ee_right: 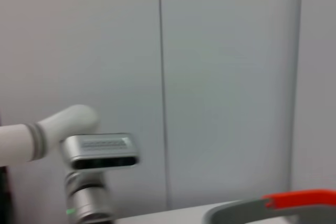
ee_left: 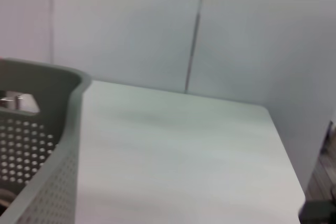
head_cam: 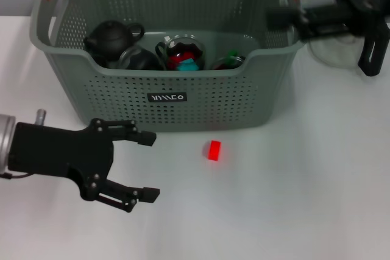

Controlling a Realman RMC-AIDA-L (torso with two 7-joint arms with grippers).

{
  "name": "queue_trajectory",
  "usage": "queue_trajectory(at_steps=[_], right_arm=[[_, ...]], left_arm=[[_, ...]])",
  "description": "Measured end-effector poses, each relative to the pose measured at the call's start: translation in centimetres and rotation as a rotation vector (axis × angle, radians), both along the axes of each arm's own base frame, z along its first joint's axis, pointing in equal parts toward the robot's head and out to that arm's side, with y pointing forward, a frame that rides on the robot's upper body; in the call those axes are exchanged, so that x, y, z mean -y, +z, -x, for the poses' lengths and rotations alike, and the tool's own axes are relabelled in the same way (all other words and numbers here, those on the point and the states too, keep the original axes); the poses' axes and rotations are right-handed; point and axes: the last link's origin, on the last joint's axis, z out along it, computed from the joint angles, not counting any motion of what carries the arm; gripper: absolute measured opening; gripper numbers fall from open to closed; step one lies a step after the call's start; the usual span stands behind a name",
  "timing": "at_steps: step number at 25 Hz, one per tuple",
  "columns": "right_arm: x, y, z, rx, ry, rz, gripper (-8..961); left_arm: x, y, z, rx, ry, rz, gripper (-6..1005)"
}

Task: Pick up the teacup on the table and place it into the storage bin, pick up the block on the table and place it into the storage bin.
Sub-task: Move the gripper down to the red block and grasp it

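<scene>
The storage bin [head_cam: 177, 98] stands at the back middle of the table; its wall also shows in the left wrist view [ee_left: 47, 171], and its rim with an orange handle end in the right wrist view [ee_right: 294, 203]. A small red block [head_cam: 214, 150] lies on the table just in front of the bin. My left gripper [head_cam: 148, 166] hovers low at the front left, open and empty, pointing toward the block from a short way off. My right gripper [head_cam: 286, 16] hangs at the bin's far right rim. Under that arm is a faint clear rounded shape [head_cam: 332, 50], possibly the teacup.
Inside the bin lie a black teapot [head_cam: 109, 38], a dark bowl and glass cups [head_cam: 183, 53] with coloured pieces. White tabletop [head_cam: 292, 199] stretches in front and to the right of the block. A pale wall stands behind.
</scene>
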Motion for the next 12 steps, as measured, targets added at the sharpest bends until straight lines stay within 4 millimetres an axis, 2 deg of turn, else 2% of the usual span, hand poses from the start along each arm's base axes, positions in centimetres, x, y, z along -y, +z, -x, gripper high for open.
queue_trajectory(at_steps=[5,12], right_arm=[[1.3,-0.4,-3.2,0.129,-0.044,0.137,931],[0.9,-3.2,-8.8,0.293,-0.269,0.283,931]], left_arm=[[-0.8,-0.5,-1.0,-0.035,-0.072,0.013,962],[-2.1,-2.3,-1.5,-0.120,-0.097,0.003,963]])
